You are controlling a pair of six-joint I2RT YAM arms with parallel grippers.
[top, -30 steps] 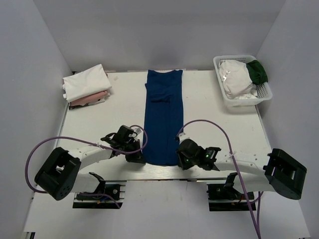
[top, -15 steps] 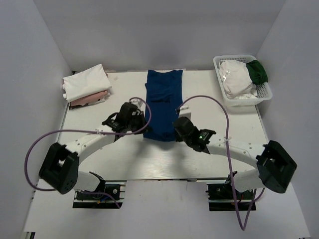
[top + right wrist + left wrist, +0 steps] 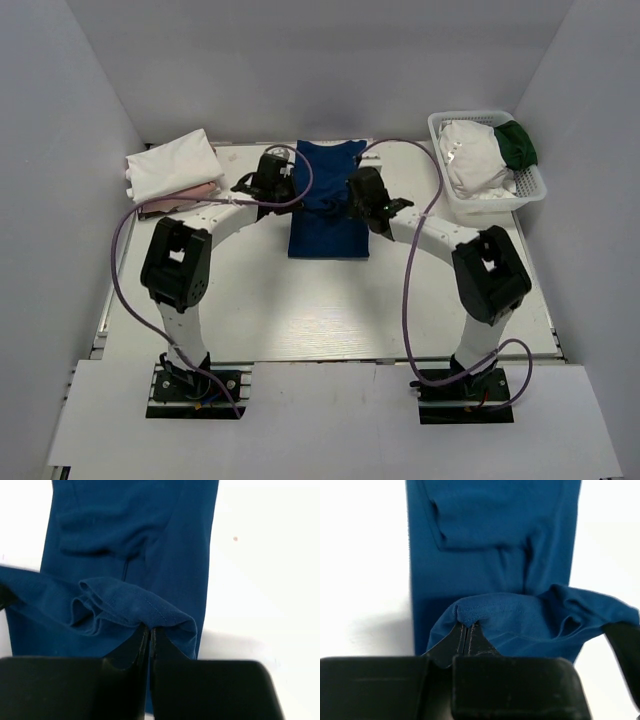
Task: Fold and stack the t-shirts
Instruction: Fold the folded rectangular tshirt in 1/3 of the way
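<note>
Pinching a bunched hem corner of the royal-blue t-shirt [image 3: 328, 225] between the tightly closed left fingers [image 3: 460, 642]. Clamping the other hem corner between the equally closed right fingers [image 3: 137, 647], with cloth humped over the tips in both wrist views. Holding that raised hem over the shirt's upper half, at the centre top of the overhead frame, with the lower part doubled over and the cloth lying as a short rectangle on the white counter [image 3: 300, 310]. Showing, beyond the pinched edge in both wrist views, a tucked-in sleeve lying flat on the shirt's body. Reaching far forward with both arms, one from the lower left and one from the lower right, to meet at the shirt's two side edges. Resting at the upper left of the overhead frame: a folded white t-shirt [image 3: 172, 165] stacked on a pale pink t-shirt [image 3: 188, 194]. Sitting at the upper right: a white lattice basket [image 3: 495, 205] holding a crumpled white t-shirt [image 3: 475, 160] and a dark green t-shirt [image 3: 518, 143] at its right end. Keeping well apart from both piles, with bare counter on either side.
</note>
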